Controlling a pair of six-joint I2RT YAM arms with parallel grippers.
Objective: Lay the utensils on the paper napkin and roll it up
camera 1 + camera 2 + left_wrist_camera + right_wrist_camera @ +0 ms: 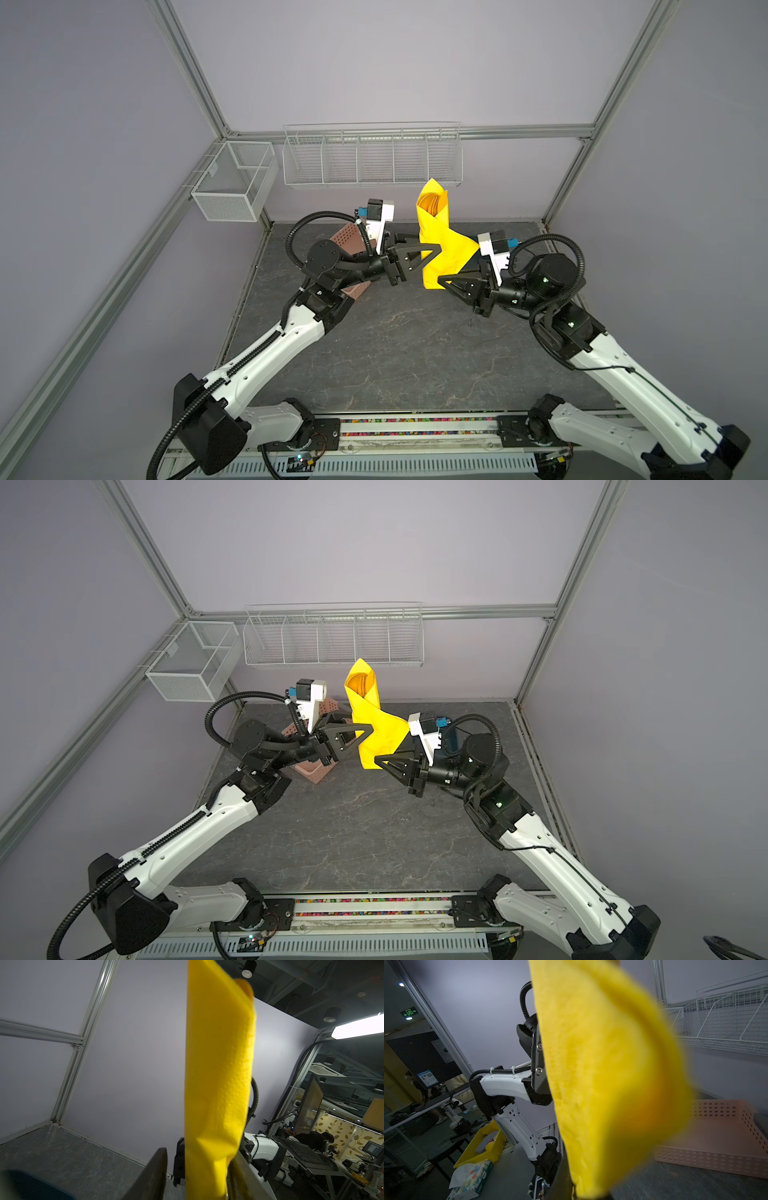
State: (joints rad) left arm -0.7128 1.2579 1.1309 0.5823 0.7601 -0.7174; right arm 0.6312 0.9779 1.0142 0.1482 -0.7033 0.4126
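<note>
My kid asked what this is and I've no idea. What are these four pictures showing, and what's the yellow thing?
These are two robot arms over a stone-look table. Two pictures look down from one overhead camera pair, so they are nearly alike; the other two come from a camera on each arm's wrist, hence the close, blurry yellow. The yellow thing is a paper napkin rolled into a tube, held upright in the air, with orange utensils showing inside its top end. The right gripper is shut on its lower part; the left gripper has its jaws open around the middle. A pink perforated basket sits on the table by the left arm; white wire racks hang on the back wall.
</note>
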